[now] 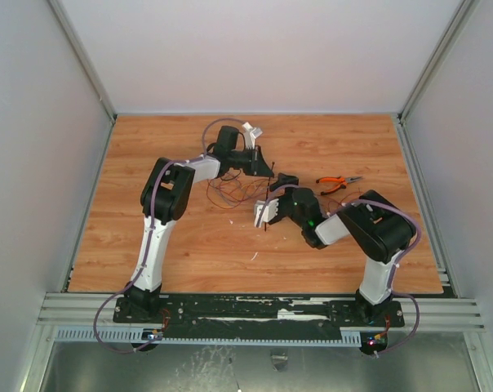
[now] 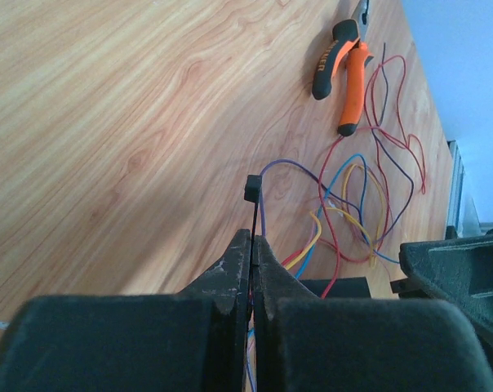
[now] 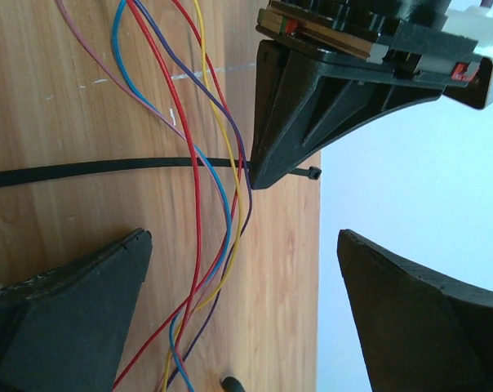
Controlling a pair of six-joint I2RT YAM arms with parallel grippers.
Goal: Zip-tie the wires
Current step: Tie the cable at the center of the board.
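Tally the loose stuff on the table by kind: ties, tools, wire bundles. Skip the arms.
Thin straight black plastic zip tie: 1
Orange-handled pliers: 1
Loose tangle of thin coloured wires: 1
Total: 3

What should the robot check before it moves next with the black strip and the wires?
1. Left fingers shut on the zip tie: ok.
2. Right fingers open: ok.
3. Zip tie crosses the wires: ok.
4. Tail pushed through the head: not ok.
5. Right fingers level with the tail: cannot tell.
6. Pliers lying apart from the grip: ok.
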